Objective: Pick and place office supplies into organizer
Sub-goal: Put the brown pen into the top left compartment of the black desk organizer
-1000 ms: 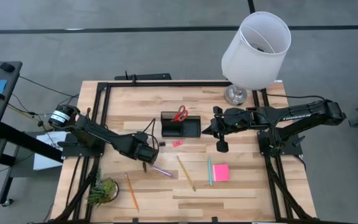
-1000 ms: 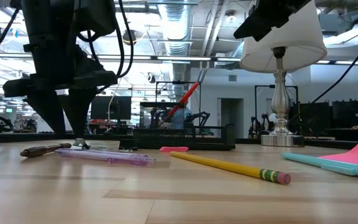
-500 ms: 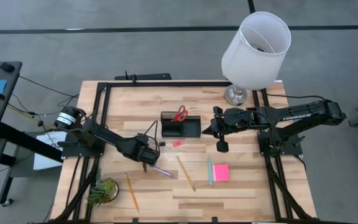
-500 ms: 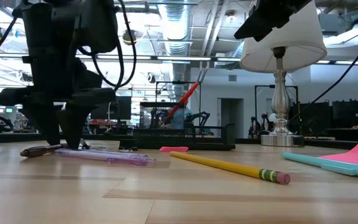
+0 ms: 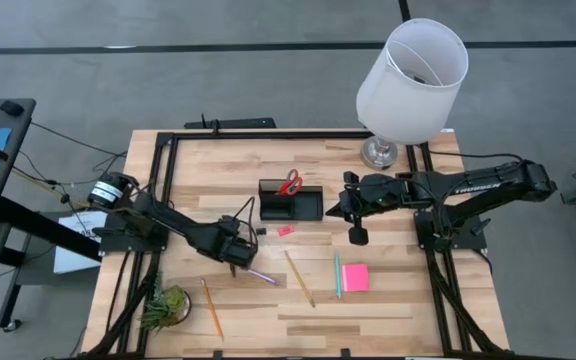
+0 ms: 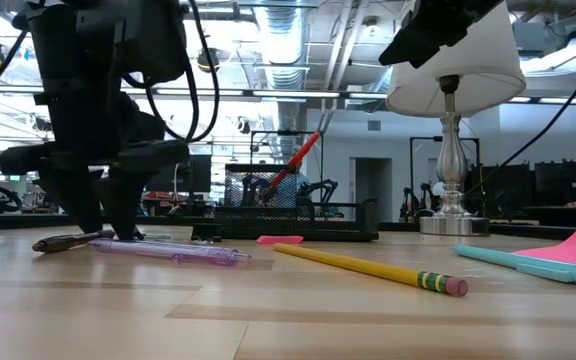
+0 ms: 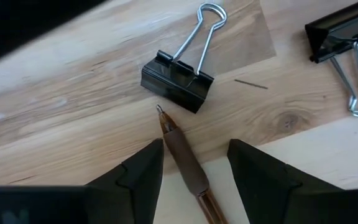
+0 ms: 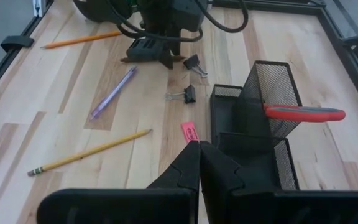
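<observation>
The left end effector (image 5: 234, 252) is now sitting lower over the worktop (image 5: 388, 300) than a second ago, having dropped from a hover to where its fingertips (image 7: 143, 171) are nearly touching the wood. Its fingers are standing apart, straddling the brown pen (image 7: 185, 163), which is lying flat between them, tip pointing at a black binder clip (image 7: 176, 77). Nothing is being gripped yet; judging by this, a close on the pen is the step in hand.

The purple pen (image 5: 260, 276) is lying just beside it, toward the front edge. The yellow pencil (image 5: 299, 277), teal pen (image 5: 337, 274), pink sticky pad (image 5: 355, 277) and orange pencil (image 5: 211, 307) are still waiting nearer the front edge. The red-handled scissors (image 5: 290, 183) are already standing in the organizer (image 5: 306, 207) at mid-worktop, the pink eraser (image 5: 285, 230) just in front of it. The right end effector (image 5: 355, 234) is hovering beside the organizer, pinched closed and empty.
</observation>
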Motion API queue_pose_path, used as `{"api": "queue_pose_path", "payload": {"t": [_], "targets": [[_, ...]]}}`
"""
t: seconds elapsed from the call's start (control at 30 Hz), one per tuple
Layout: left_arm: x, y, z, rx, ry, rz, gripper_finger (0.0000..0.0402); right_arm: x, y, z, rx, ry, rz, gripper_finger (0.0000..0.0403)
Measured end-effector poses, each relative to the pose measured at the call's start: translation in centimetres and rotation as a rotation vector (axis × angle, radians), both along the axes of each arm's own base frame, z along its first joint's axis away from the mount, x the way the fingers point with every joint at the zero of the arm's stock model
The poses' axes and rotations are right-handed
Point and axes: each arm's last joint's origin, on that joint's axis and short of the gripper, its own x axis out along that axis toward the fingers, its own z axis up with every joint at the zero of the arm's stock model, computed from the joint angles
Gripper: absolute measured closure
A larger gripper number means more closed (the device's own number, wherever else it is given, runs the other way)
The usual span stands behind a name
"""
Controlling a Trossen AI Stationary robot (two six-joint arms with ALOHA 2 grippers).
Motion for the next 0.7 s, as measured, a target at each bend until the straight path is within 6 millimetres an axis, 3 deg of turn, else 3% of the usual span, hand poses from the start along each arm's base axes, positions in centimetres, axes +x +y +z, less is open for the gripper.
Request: {"api": "queue_pose_path", "payload": {"t": [0.17, 0.57, 0.7], "targets": [[-0.54, 0.19, -0.82, 0.003, -0.026, 0.019, 0.0249, 0.00, 0.00, 0.00, 0.000, 0.000, 0.000, 0.0401], [-0.51, -0.05, -0.86, 0.032, -0.023, -0.026, 0.0385, 0.00, -0.04, 0.00, 0.000, 0.000, -0.001, 0.0401], [-0.37, -0.54, -0.65, 0.053, -0.028, -0.058, 0.0383, 0.00, -0.04, 0.00, 0.000, 0.000, -0.001, 0.0401]]}}
